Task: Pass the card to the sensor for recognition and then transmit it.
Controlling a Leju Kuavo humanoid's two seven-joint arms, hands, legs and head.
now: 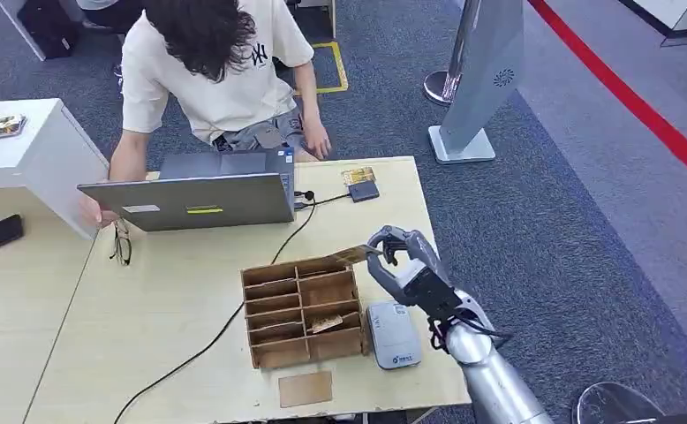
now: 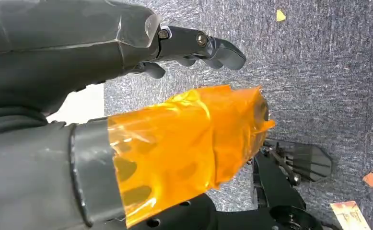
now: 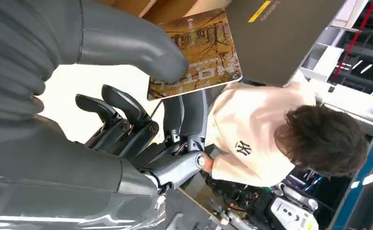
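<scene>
Right hand [image 1: 408,265]: gripping the card [image 1: 351,254] between thumb and fingers, above the table [image 1: 172,309], over the far right corner of the wooden box [image 1: 303,311].
Card: sticking out flat from the hand toward the laptop [image 1: 194,199]; the right wrist view is showing the thumb pressing on one printed corner [image 3: 194,50], most of the card hanging free.
Sensor: the grey reader [image 1: 393,334] is lying on the table just right of the box, nearer the robot than the hand; the card is apart from it, not yet presented.
Risk: the grip is sitting on a small corner, so the card is likely to pivot or slip while swinging back to the reader; a tilted card may fail to read; the hand is working close to the box wall and could be knocking it.
Arm pose: right forearm is reaching up from the lower right, wrist bent toward the box.
Left hand [image 2: 189,48]: hanging over carpet, holding nothing, fingers spread loosely, thumb wrapped in orange film.
Person [image 1: 212,71]: leaning over the laptop across the table.
</scene>
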